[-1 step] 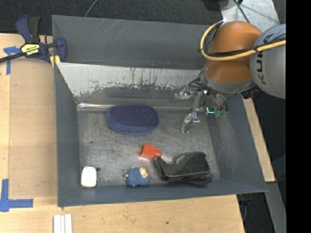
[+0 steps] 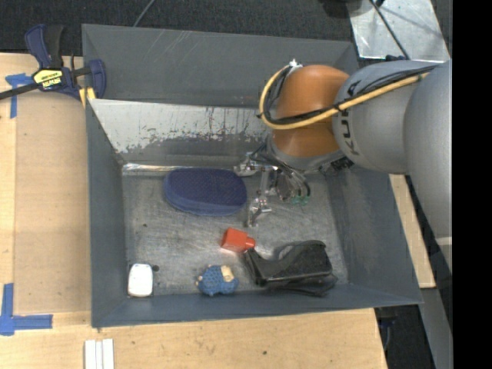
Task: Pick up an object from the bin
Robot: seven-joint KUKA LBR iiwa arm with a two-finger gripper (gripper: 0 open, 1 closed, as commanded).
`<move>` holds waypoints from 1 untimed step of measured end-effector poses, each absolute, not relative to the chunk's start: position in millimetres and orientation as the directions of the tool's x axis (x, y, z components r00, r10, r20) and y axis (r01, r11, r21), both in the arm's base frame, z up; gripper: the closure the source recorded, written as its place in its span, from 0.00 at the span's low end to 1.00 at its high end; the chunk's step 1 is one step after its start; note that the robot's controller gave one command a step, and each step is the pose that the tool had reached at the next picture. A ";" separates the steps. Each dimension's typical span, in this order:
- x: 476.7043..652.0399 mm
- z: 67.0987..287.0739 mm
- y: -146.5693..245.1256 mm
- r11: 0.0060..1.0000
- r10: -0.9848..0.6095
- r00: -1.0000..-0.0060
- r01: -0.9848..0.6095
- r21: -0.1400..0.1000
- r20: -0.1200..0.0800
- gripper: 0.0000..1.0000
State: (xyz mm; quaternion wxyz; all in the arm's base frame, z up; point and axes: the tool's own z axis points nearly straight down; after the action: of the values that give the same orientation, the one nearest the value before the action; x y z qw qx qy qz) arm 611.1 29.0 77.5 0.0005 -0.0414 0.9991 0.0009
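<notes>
The gripper (image 2: 260, 206) hangs low over the floor of the bin (image 2: 223, 60), a little right of the middle and toward the far wall. Its metal tip points down, just beside the right end of a dark blue oval pad (image 2: 201, 191). The pad lies flat, with its long side running left to right along the far part of the floor. Whether the tip touches the pad I cannot tell. Nor can I tell whether the gripper is wide or narrow, since its metal parts crowd together under the wrist.

Nearer than the gripper's tip, and close to it, a small red block (image 2: 237, 241) lies at a slant on the grey floor. Just right of the red block and nearer still is a black pouch (image 2: 294, 266), flat and wide, with its near edge at the foot of the near wall. Left of the pouch, by the near wall, lies a small blue and yellow toy (image 2: 216, 280). Farther left, in the near left corner of the floor, sits a white block (image 2: 140, 280) with rounded corners, well apart from the gripper.

Above the gripper is the round orange cover (image 2: 307, 110) of the wrist, with a yellow cable (image 2: 265, 102) looped round its left side. The thick grey arm (image 2: 400, 121) stretches in from the right over the bin's right wall. The far wall of the bin is scratched and stained along its lower part.
</notes>
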 end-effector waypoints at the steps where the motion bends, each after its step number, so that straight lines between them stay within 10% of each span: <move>1: 629.2 76.7 64.6 0.991 -0.133 -0.991 -0.133 -0.009 0.002 0.00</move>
State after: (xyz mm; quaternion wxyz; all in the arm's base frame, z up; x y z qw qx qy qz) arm 629.2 64.6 76.7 -0.0007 -0.0669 0.9978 -0.0045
